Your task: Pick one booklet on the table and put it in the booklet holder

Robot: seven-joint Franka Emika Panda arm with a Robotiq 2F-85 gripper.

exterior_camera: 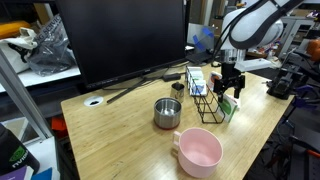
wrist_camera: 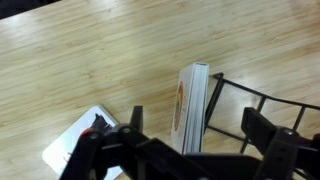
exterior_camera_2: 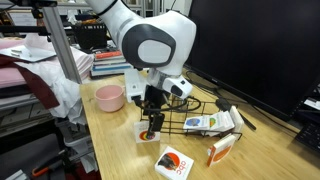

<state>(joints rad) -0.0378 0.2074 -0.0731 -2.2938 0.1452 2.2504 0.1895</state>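
- On the light wood table (wrist_camera: 90,60), we are seeing the booklet (wrist_camera: 193,105) standing on edge at the booklet holder's (exterior_camera: 204,103) end;
- the gripper (wrist_camera: 192,116) is hovering directly above it, jaws spread wide, gripping nothing.

Light wood-grain table (exterior_camera: 120,140) carried everything. In an exterior view, a round cable hole (exterior_camera: 95,101) sat at the 10 o'clock corner. A steel cup (exterior_camera: 167,112) stood mid-table and a pink cup (exterior_camera: 198,151) at its 5 o'clock, apart from it. A black wire rack (exterior_camera: 207,103) stood at the steel cup's 2 o'clock, feet on the wood. A green-and-white booklet (exterior_camera: 228,109) sat just beside the rack at its 3 o'clock; flat or tilted, could not tell. The monitor foot (exterior_camera: 140,88) rested at 11 o'clock of the steel cup. In an exterior view, a white booklet with a red mark (exterior_camera_2: 172,163) lay flat at the rack's 7 o'clock, and a tilted booklet (exterior_camera_2: 222,150) at 5 o'clock.
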